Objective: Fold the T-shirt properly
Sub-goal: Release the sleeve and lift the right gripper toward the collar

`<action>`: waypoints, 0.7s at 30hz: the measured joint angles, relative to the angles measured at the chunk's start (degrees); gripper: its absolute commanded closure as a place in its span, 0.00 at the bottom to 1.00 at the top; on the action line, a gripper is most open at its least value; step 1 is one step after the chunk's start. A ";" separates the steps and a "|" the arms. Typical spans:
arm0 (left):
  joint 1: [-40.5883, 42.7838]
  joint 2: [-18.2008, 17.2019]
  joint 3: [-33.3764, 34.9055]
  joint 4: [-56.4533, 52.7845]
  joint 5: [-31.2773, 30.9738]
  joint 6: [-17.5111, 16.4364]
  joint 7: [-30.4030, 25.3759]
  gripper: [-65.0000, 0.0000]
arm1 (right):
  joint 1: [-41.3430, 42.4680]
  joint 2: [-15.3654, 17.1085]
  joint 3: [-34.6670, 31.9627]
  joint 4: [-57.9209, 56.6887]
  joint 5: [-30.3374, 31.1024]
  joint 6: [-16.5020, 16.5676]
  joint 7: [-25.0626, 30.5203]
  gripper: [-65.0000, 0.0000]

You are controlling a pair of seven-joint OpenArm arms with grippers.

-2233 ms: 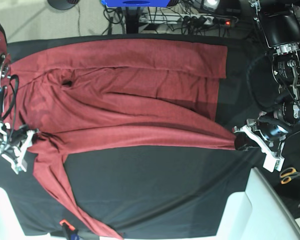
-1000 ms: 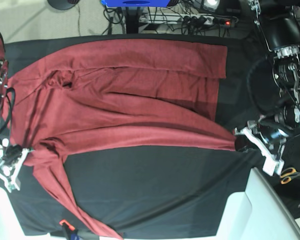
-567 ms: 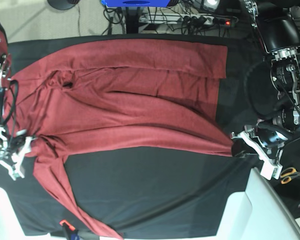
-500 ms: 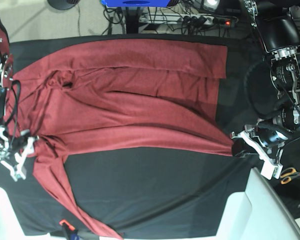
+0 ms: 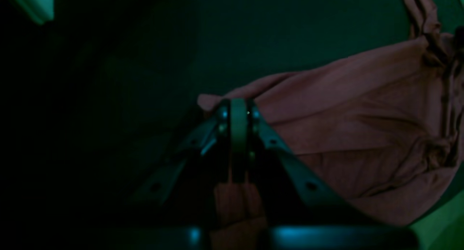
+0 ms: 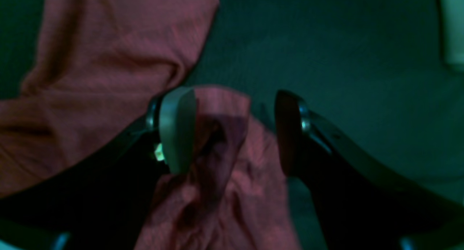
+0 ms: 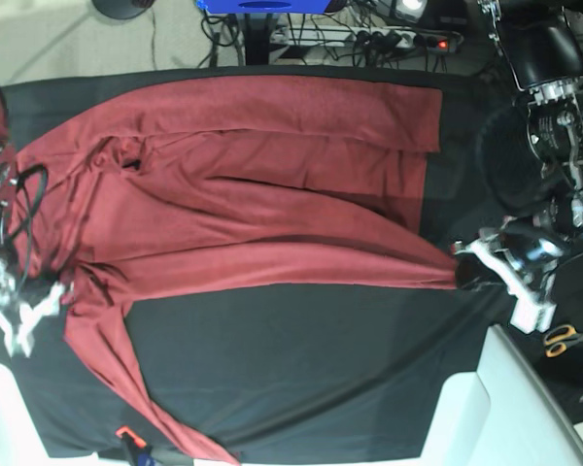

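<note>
The T-shirt [image 7: 243, 194] lies spread across the table's far half. Our left end effector [image 7: 471, 264] pinches its hem corner; our right end effector [image 6: 232, 130] stands parted, fabric loose between. Before folding, we should regrip squarely and keep the stretched edge taut.

L tool [image 5: 237, 114] pinched tight, R tool [image 6: 232, 130] w/ jaws apart, only R low.

Black table cloth [image 7: 301, 369], cable-strewn floor [image 7: 68, 39]
</note>
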 measured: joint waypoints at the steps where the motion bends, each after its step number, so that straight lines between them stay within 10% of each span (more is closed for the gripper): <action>1: 0.31 0.00 -0.68 -0.02 0.35 0.07 0.00 1.00 | -0.31 0.07 0.00 -1.36 0.04 0.04 1.49 0.48; 9: 0.33 -0.46 -0.96 -0.39 0.13 0.02 0.15 1.00 | 0.20 -0.15 0.00 -1.14 0.00 0.11 2.73 0.53; 14: 0.31 -0.42 -0.79 -0.39 0.13 0.02 0.15 1.00 | -0.15 -0.04 0.00 -1.16 -0.02 0.07 2.36 1.00; 21: 0.00 -0.28 -0.72 -0.39 0.13 0.02 0.15 1.00 | -0.28 0.09 -0.11 0.57 -0.02 0.17 1.99 1.00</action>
